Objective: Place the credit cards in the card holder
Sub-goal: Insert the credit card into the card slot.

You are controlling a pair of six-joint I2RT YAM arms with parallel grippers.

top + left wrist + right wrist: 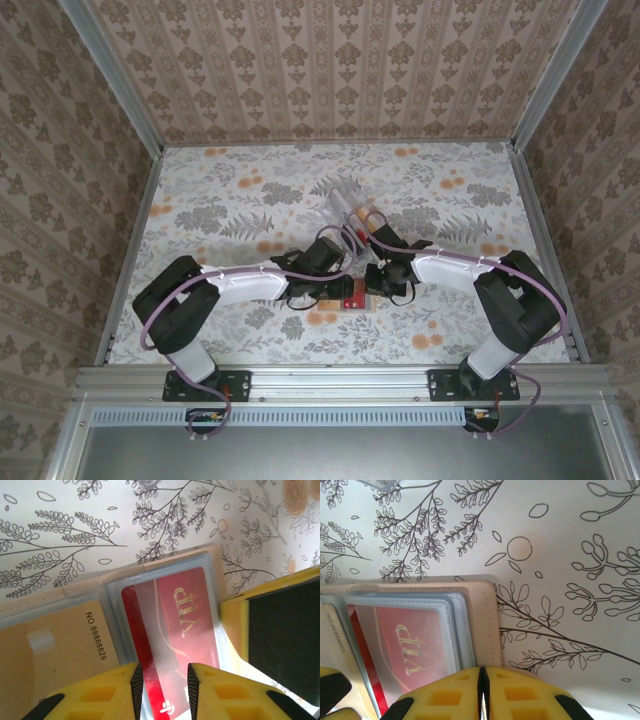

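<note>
Red card (172,625) inside clear wallet sleeve (165,587), under partly closed left tool (165,676); right tool (482,672) clenched beside tan wallet (487,625).

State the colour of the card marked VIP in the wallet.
The VIP card is red with gold lettering, clearest in the left wrist view.

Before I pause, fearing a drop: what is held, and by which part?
Cannot be told: the right gripper is shut at the edge of the wallet, and the left gripper is partly closed over the red card.
</note>
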